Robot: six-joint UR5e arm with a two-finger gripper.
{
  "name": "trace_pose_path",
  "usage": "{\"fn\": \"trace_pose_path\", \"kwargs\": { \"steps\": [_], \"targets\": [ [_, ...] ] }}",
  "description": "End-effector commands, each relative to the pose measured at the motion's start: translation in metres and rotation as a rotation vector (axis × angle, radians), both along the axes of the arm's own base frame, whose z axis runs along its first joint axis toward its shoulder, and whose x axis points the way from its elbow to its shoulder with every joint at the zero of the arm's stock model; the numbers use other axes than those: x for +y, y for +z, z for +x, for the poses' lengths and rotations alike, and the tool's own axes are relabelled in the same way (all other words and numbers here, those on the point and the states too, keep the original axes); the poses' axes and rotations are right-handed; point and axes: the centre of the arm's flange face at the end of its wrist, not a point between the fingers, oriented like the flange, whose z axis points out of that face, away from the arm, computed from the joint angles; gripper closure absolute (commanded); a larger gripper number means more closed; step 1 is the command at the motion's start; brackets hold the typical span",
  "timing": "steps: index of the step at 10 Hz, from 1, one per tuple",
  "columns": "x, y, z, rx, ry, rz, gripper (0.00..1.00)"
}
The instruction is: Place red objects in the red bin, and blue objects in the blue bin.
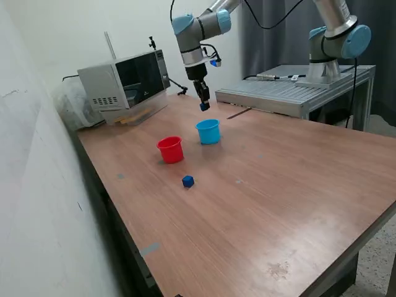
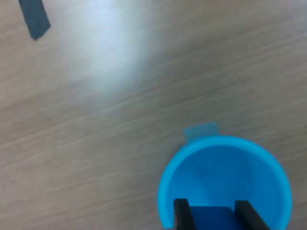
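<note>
A small dark blue cube (image 1: 204, 106) is pinched in the tool (image 1: 203, 105), held in the air above the blue cup (image 1: 208, 132) and a little toward the microwave side of it in the exterior view. In the wrist view the same cube (image 2: 211, 218) shows as a dark blue block between the two black fingers (image 2: 182, 213), which clamp it from both sides, and the cup's open mouth (image 2: 192, 158) lies directly beneath it. The inside of the cup looks plain light blue where it is visible; the cube and fingers hide part of its bottom.

The blue cup stands upright on the wooden surface (image 1: 278, 198). Just beside it, toward the exterior view's left and slightly nearer the camera, stands the red cup (image 1: 171, 150), also upright, close to the blue one but not touching it. What lies inside the red cup cannot be made out.

A second dark blue cube (image 1: 188, 181) rests alone on the surface, nearer the camera than both cups and apart from them.

Farther back on the exterior view's left sits a microwave oven (image 1: 124, 79) at the far edge of the surface. On the exterior view's right, a grey metal platform (image 1: 291, 93) carries the base of the robot arm (image 1: 334, 43).

A dark strip of tape (image 2: 34, 18) shows on the wood in the wrist view.
</note>
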Motion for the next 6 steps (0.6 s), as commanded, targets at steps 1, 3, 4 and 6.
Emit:
{"fn": "trace_pose_path", "kwargs": {
  "steps": [1,3,4,6],
  "targets": [
    [-0.002,-0.01,0.002,0.041,0.01,0.009,1.0],
    [-0.008,-0.018,0.0,0.035,0.019,0.003,1.0],
    [-0.014,-0.027,0.001,0.02,0.028,-0.001,1.0],
    [-0.029,-0.035,0.002,0.012,0.053,-0.003,1.0]
  ]
}}
